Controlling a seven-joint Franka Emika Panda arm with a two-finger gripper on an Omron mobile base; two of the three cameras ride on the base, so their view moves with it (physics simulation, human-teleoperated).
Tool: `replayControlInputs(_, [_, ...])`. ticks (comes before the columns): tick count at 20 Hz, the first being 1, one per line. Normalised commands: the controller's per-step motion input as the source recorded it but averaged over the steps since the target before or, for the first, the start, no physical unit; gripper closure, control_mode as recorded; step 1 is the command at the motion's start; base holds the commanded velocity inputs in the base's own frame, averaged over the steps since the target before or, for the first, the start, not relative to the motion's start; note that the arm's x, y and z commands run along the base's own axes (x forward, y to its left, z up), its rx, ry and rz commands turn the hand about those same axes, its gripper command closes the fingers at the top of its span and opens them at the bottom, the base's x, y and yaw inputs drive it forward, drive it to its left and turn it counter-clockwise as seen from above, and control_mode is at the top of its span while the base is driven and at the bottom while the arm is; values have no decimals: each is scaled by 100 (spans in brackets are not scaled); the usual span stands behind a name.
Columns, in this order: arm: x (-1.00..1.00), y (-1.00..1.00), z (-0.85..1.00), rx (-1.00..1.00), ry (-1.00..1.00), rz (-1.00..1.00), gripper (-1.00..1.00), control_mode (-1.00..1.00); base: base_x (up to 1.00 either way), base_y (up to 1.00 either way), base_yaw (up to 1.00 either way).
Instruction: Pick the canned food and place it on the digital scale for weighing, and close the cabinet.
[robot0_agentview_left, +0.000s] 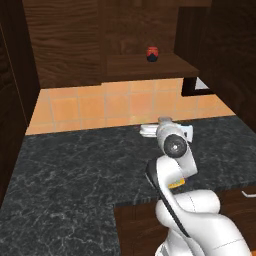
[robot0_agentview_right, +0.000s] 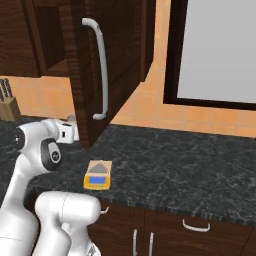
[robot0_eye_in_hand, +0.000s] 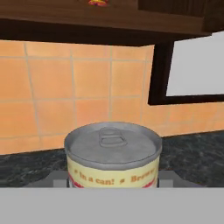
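Hand view had the can filling the lower middle, upright, its grey pull-tab lid toward the camera and the pale label just above the bottom band, with orange tile and the dark counter behind it. Grey shapes flanked the can at both lower sides, but whether these were the finger tips pressing on it could not be told, so the gripper's grip stayed uncertain. In the left base view the gripper sat low over the counter near the tiled wall, hidden mostly by the wrist. The scale lay flat on the counter near its front edge in the right base view, to the right of the arm and apart from the hand, just below the open cabinet door with its silver handle. A small red jar stood on the cabinet shelf and was not the target. Judged from this, the step in hand was securing the can low on the counter. Doing it well probably meant centring the can between the jaws, closing squarely on the label, lifting straight up, then carrying it under the door's lower edge and setting it upright on the grey plate.
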Motion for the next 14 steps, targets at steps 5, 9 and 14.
replayControlInputs(5, [12,-4,-15,2,-18,41,100,-100,0,0,0])
replayControlInputs(9, [50,0,-35,5,-5,45,100,-100,0,0,0])
replayControlInputs(14, [46,12,-43,0,-9,41,100,-100,0,0,0])
